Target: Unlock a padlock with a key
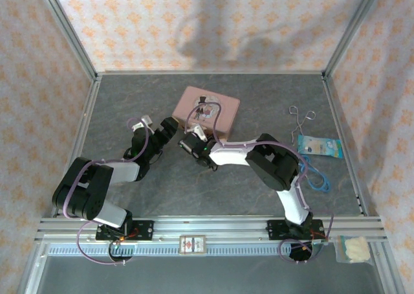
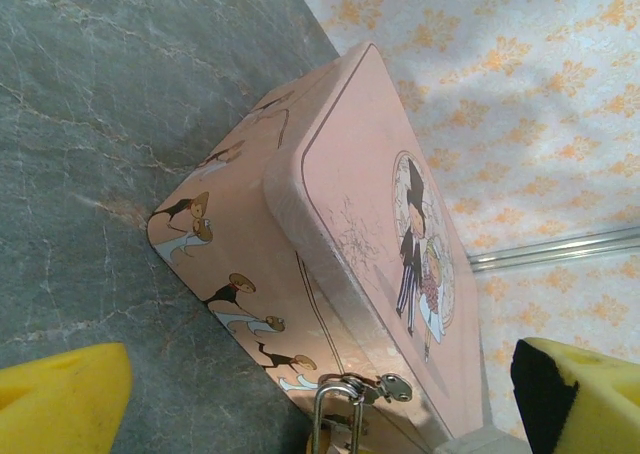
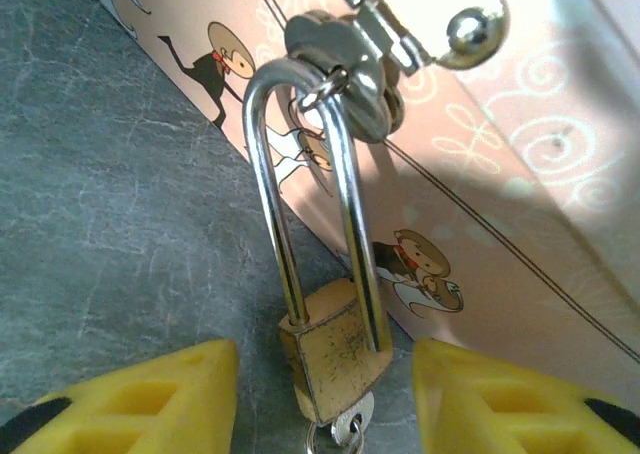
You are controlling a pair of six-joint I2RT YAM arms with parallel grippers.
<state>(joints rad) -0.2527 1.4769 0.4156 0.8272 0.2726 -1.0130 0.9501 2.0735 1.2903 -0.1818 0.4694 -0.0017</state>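
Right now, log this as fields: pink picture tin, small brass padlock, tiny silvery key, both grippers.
pink picture tin: on the grey table, lid down
small brass padlock: silvery shackle through the tin's hasp
tiny silvery key: sticking out under the padlock body
left gripper: open, facing the tin, empty
right gripper: open, yellow fingers flanking the padlock, not touching

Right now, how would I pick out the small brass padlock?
Find the pink rectangular picture tin mid-table. On its near wall sits a silvery metal clasp. The small brass padlock hangs from it by a long silvery shackle, the only brass-coloured block there.
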